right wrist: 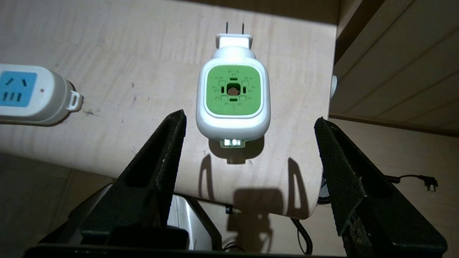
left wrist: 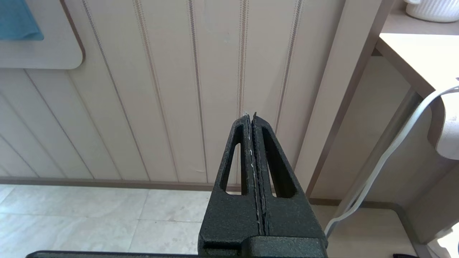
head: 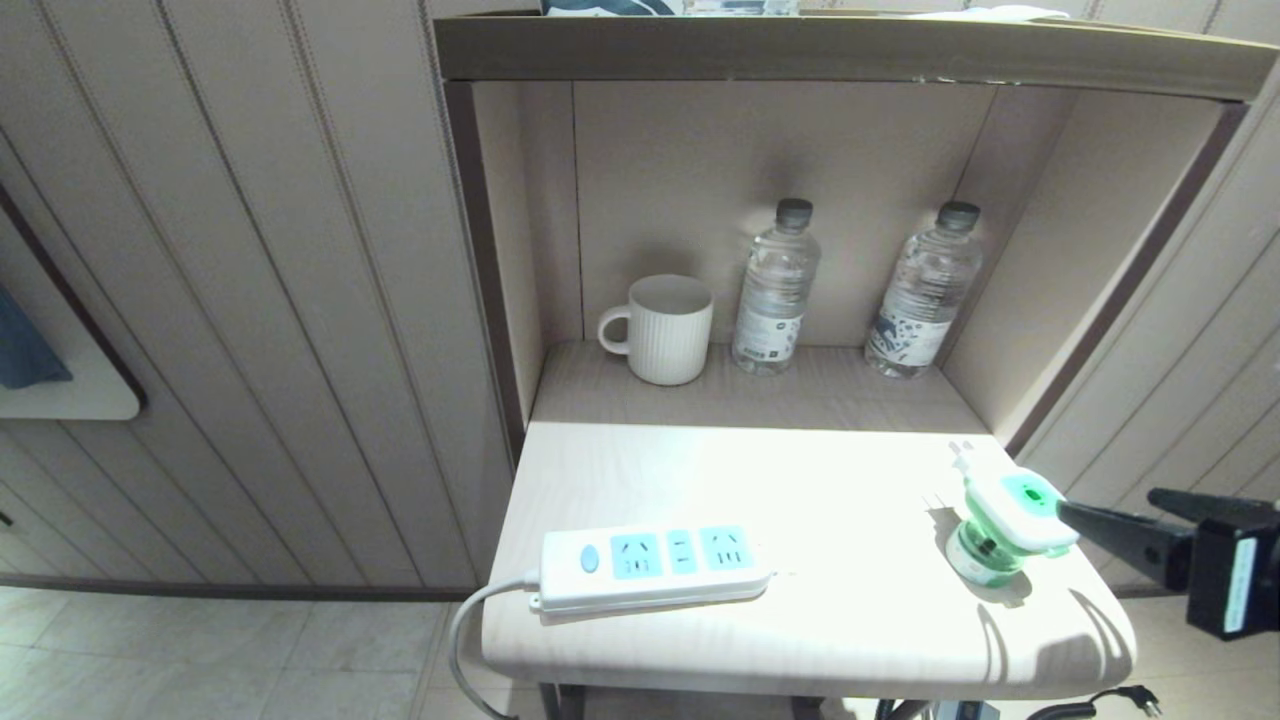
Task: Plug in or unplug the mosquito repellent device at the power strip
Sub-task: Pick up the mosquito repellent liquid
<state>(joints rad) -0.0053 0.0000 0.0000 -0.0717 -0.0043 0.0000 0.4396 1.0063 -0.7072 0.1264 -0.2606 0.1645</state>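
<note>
The mosquito repellent device [head: 1010,520] stands unplugged on its green bottle near the table's right front corner, its metal prongs pointing toward the back. From the right wrist view I look down on the device [right wrist: 233,96] and its green top. My right gripper [head: 1105,505] hangs just off the table's right edge, open, its fingers apart in front of the device and touching nothing; the right gripper [right wrist: 250,118] holds nothing. The power strip [head: 650,565] lies at the front left with all sockets free; the power strip's end [right wrist: 28,95] shows. My left gripper [left wrist: 251,116] is shut, parked low beside the table.
A white mug [head: 665,330] and two clear water bottles [head: 775,290] [head: 925,295] stand in the alcove behind the table [head: 800,480]. The strip's cord [head: 465,640] hangs off the front left edge. A black plug [right wrist: 428,182] lies on the floor at the right.
</note>
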